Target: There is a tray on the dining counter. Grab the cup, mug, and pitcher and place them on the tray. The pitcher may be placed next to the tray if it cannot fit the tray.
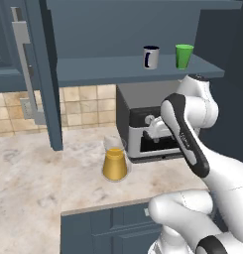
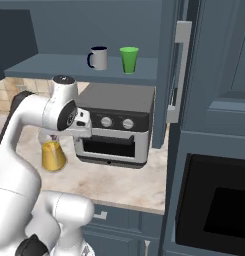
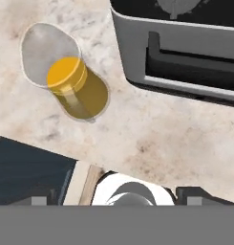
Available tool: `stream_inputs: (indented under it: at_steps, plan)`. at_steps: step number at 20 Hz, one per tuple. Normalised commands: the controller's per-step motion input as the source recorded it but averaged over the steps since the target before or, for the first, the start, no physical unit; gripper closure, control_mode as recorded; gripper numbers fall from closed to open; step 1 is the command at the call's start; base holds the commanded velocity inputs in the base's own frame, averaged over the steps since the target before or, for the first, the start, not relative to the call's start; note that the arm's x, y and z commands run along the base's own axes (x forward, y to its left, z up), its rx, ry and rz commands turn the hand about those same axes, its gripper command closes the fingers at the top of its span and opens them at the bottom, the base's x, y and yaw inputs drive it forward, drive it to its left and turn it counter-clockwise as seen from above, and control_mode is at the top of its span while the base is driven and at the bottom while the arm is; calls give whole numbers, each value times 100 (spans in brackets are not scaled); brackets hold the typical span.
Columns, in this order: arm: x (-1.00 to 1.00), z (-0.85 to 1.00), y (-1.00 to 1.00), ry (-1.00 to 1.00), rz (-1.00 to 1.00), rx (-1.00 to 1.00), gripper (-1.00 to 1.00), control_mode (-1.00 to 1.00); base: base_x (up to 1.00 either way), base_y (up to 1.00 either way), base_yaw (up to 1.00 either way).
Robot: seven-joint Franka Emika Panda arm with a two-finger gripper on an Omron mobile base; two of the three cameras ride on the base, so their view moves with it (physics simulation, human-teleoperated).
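Observation:
The clear pitcher (image 1: pixel 114 161) (image 2: pixel 53 155) (image 3: pixel 73 83) with its orange-yellow lower part stands upright on the marbled worktop, left of the toaster oven. On the shelf above, the white mug (image 1: pixel 151 57) (image 2: pixel 98 58) and the green cup (image 1: pixel 183 55) (image 2: pixel 129 59) stand side by side. My gripper (image 1: pixel 155 133) (image 2: pixel 81 131) (image 3: pixel 116 197) hangs above the worktop in front of the oven, pointing down, to the right of the pitcher and clear of it. Its jaws are open with nothing between them. The tray and the dining counter are out of view.
A grey toaster oven (image 1: pixel 138 124) (image 2: pixel 119 125) (image 3: pixel 185 48) sits under the blue shelf (image 1: pixel 108 69) (image 2: pixel 54 67). Open cabinet doors (image 1: pixel 29 74) (image 2: pixel 176 75) flank the shelf. A tall cabinet with a black built-in oven (image 2: pixel 214 210) stands at the right. The worktop's front edge (image 3: pixel 37 143) lies just below the pitcher.

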Motion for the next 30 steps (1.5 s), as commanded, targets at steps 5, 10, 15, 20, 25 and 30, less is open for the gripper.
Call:
stream_inputs:
  at_steps: [5,10,15,20,25,30]
  plan:
    - [-11,-77,81,0,33,5,-100,-100,0,0,0]
    - [0,-50,42,-9,12,0,-100,-100,0,0,0]
    - [10,-16,0,-18,15,7,-100,-100,0,0,0]
    - [45,-14,0,-9,14,11,-100,-100,0,0,0]
    - [41,-15,0,-3,11,14,-100,-100,0,0,0]
    - [36,-12,0,0,10,13,-100,-100,0,0,0]
